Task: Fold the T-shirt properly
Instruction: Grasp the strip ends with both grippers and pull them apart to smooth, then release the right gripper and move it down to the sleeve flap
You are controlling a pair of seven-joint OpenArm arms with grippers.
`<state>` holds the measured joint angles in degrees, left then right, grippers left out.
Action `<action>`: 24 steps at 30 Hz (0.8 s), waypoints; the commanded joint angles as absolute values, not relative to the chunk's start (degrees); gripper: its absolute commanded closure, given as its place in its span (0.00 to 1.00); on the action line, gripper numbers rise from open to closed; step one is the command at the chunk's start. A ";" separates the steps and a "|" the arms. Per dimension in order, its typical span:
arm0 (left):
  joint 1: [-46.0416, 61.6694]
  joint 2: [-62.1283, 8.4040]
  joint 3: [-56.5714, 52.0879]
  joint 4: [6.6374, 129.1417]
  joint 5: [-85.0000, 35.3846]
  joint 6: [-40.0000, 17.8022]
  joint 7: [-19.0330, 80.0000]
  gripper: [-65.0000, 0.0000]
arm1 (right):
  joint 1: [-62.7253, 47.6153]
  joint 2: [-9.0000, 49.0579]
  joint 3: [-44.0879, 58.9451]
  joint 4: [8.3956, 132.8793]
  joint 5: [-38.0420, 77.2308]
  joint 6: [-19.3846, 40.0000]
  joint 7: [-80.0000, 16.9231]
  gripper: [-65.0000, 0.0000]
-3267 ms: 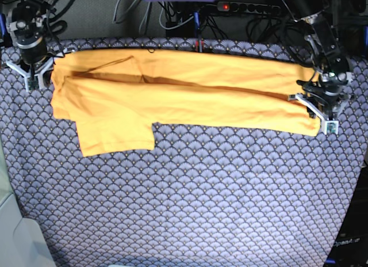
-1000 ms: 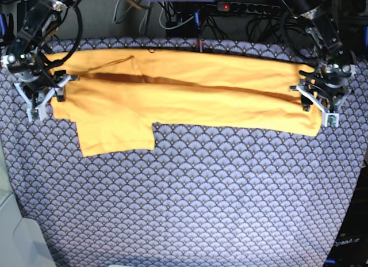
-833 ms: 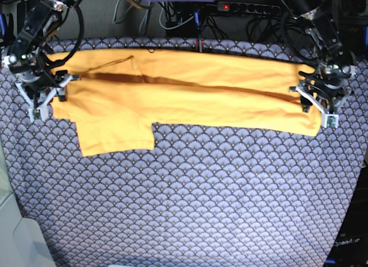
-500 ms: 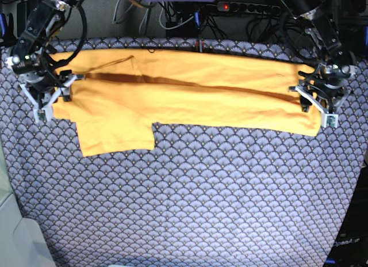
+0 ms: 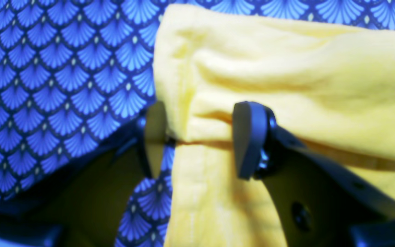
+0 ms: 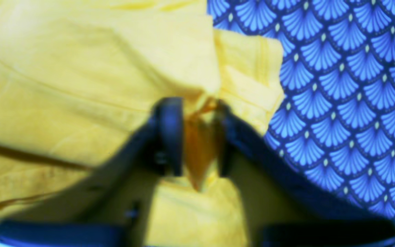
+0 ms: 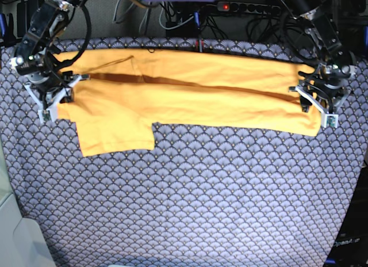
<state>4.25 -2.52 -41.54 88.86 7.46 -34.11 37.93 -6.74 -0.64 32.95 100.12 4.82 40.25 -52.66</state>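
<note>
The yellow-orange T-shirt (image 7: 184, 100) lies folded into a long band across the far part of the table, with one sleeve flap hanging toward me at the left. At that left end, my right gripper (image 7: 54, 103) is closing on the shirt. In the right wrist view the right gripper (image 6: 197, 137) has its jaws close together, closing around a fold of the T-shirt (image 6: 81, 68). My left gripper (image 7: 318, 109) rests at the shirt's right end. Seen from the left wrist, the left gripper (image 5: 201, 140) stands open and straddles the edge of the T-shirt (image 5: 286, 68).
A blue-grey scallop-patterned cloth (image 7: 201, 198) covers the whole table. Cables and a power strip (image 7: 247, 8) run behind the far edge. A pale object (image 7: 17, 238) sits at the lower left corner.
My right gripper has slid right onto the shirt's left end and is closing on the cloth. The left gripper has opened wider in place.
</note>
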 commanded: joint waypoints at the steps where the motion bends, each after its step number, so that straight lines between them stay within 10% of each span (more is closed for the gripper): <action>1: 3.56 -3.03 -41.63 89.89 6.90 -33.89 36.88 0.52 | -6.46 -0.04 33.19 101.05 5.41 40.00 -51.65 0.99; 24: 2.86 -3.30 -41.80 89.63 7.08 -33.89 36.88 0.52 | -13.32 3.30 37.05 101.58 14.29 40.00 -51.56 1.00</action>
